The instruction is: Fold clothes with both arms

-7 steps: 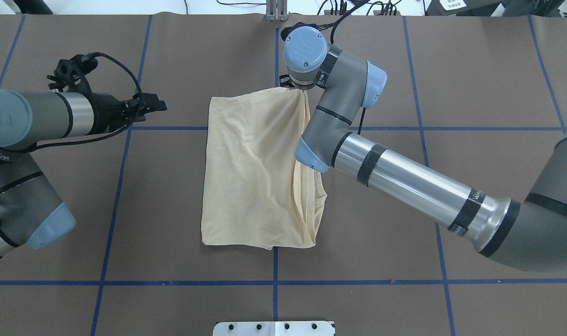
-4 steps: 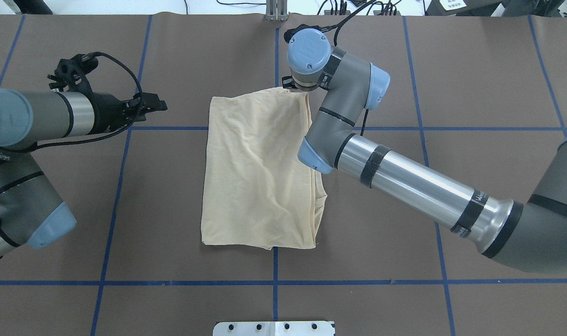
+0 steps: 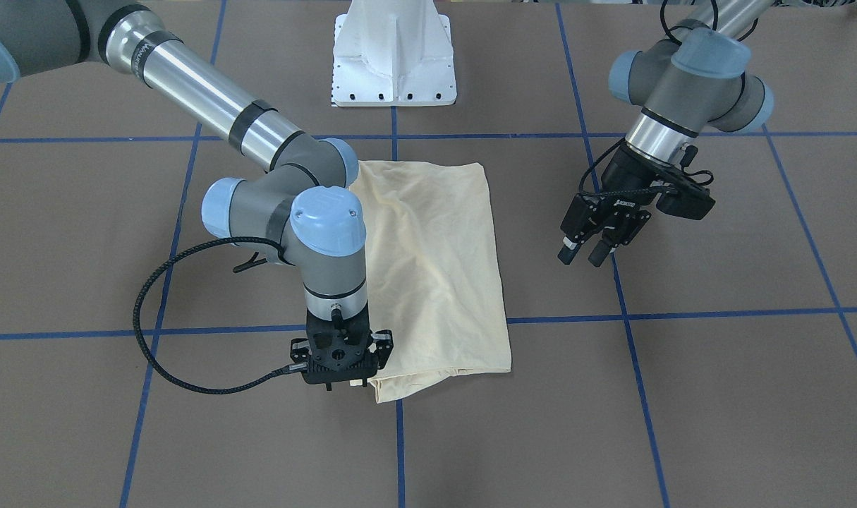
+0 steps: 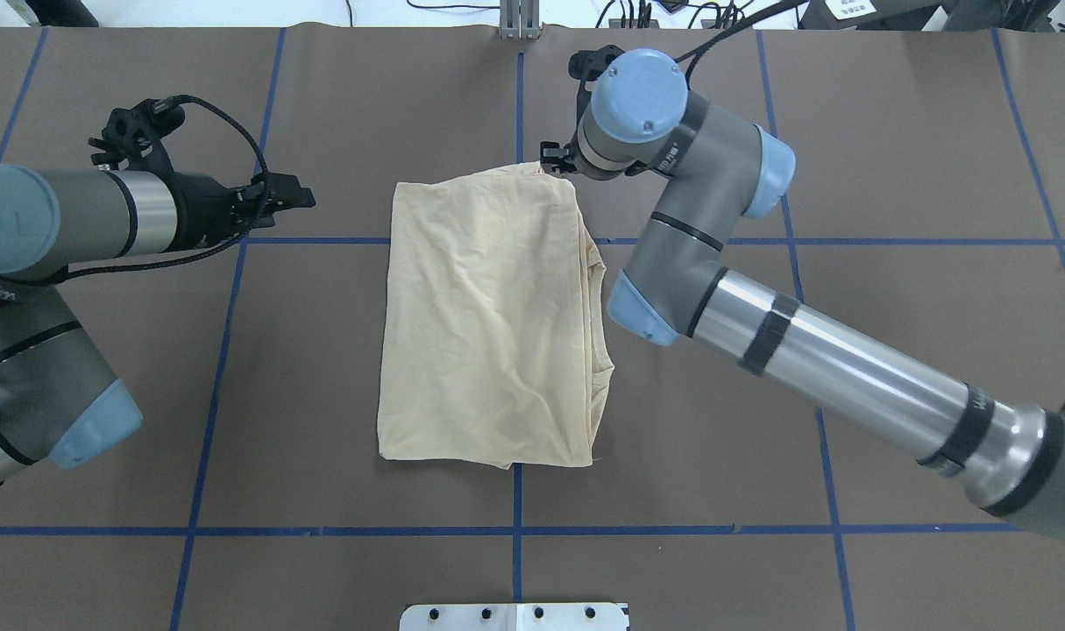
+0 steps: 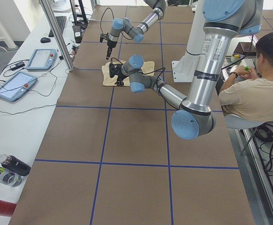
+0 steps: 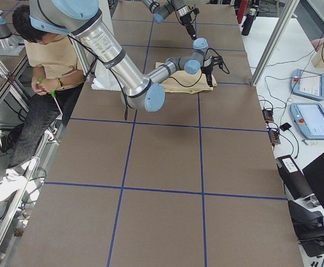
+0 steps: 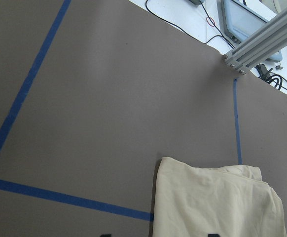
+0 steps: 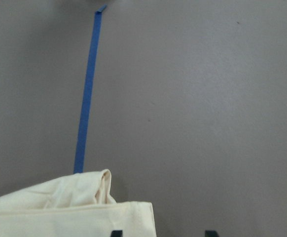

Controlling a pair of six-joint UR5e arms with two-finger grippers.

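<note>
Partly hidden: no print shows on the folded T-shirt [image 4: 488,324]. One T-shirt, thin cream fabric, a creased rough rectangle lying flat mid-tabletop [image 4: 339,105], brown with blue tape lines [image 4: 322,530]. Two arms, silver-grey tubes with pale blue caps: right arm [image 4: 830,368], left arm [image 4: 138,210]. Right fingers [image 8: 210,232] apart, tips cut off, at the shirt's far corner, contact unclear. Left fingers [image 3: 568,248] apart, over bare tabletop, well apart from the cloth
</note>
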